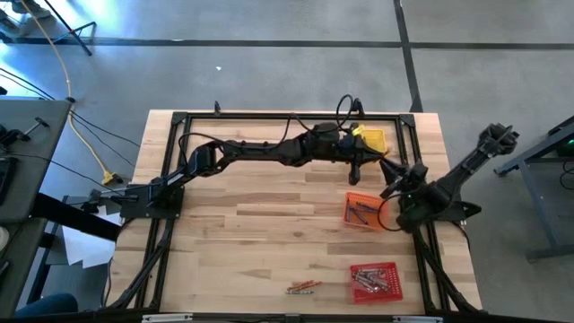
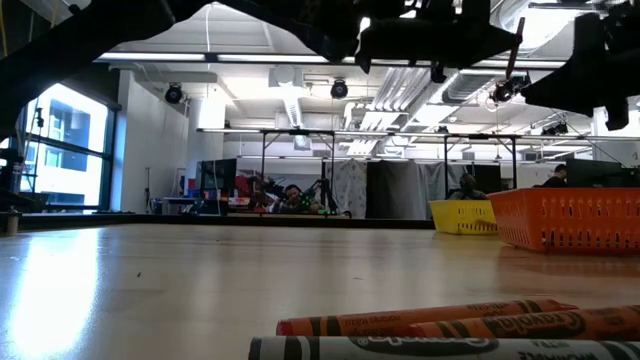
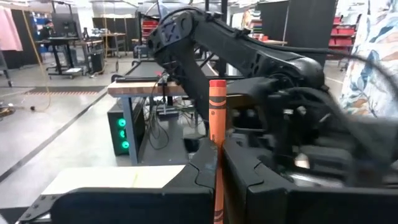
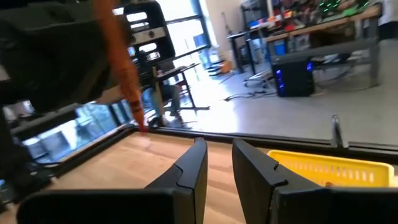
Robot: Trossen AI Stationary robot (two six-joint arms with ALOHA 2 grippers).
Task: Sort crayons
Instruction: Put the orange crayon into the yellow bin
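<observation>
We are seeing bare wood across the table's (image 1: 251, 233) left and middle; trays are crowding its right side, and loose crayons are lying at its front middle. Our left gripper (image 3: 219, 163) is clamping an orange crayon (image 3: 217, 112) upright beside the yellow tray (image 1: 372, 139). Our right gripper (image 4: 219, 163) is hanging nearby, fingers slightly apart, empty.

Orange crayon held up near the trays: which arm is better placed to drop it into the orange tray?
Left, probably. The left gripper already clamps the orange crayon beside the orange tray. The right gripper is open and empty, near the yellow tray.
</observation>
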